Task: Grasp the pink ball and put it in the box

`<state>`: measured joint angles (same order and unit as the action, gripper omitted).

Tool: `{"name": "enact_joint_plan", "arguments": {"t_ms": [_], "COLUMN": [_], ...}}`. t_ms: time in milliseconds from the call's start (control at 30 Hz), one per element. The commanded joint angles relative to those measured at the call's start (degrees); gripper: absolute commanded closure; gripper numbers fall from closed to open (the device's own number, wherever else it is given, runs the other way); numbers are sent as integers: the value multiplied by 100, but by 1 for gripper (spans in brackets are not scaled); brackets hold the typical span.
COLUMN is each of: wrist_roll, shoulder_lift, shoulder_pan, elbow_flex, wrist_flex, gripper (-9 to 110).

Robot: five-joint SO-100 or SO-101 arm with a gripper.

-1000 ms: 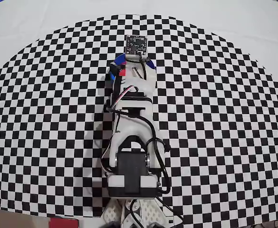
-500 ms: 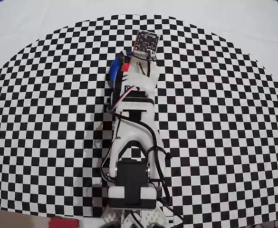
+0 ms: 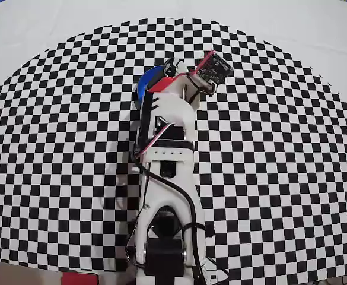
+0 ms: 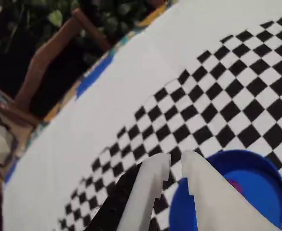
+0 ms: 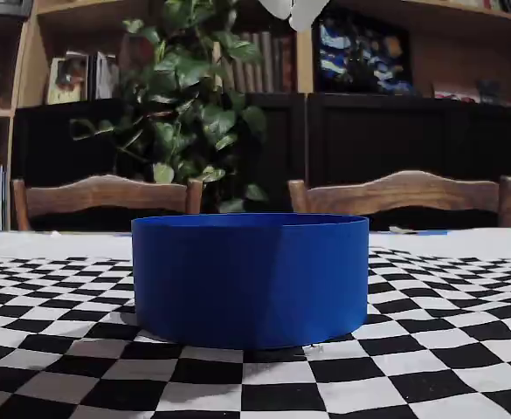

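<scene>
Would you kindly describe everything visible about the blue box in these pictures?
The box is a round, bright-blue container with low upright walls and a flat blue bottom, matte, perhaps plastic. It stands upright on the checkered cloth. In the overhead view the arm covers most of it, leaving only a blue arc. In the wrist view the pink ball lies inside it, partly hidden behind a finger of the gripper, whose tips are slightly apart.

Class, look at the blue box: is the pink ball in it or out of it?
In. The wrist view shows a patch of the pink ball on the box's blue bottom, partly hidden behind a gripper finger.
</scene>
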<state>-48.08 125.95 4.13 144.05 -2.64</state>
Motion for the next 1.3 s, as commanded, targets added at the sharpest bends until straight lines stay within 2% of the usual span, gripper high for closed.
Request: {"name": "enact_joint_plan", "arguments": {"t_ms": [0, 200, 467, 800, 1267], "wrist_roll": [756, 1705, 2769, 3322, 4377], "shoulder_lift": [615, 1696, 3208, 4351, 5133], "shoulder_pan": [0, 9, -44, -53, -167], "elbow_flex": [158, 809, 1415, 2399, 2637], "wrist_flex": [-44, 352, 2030, 3094, 4447], "gripper": [101, 101, 101, 101, 101]}}
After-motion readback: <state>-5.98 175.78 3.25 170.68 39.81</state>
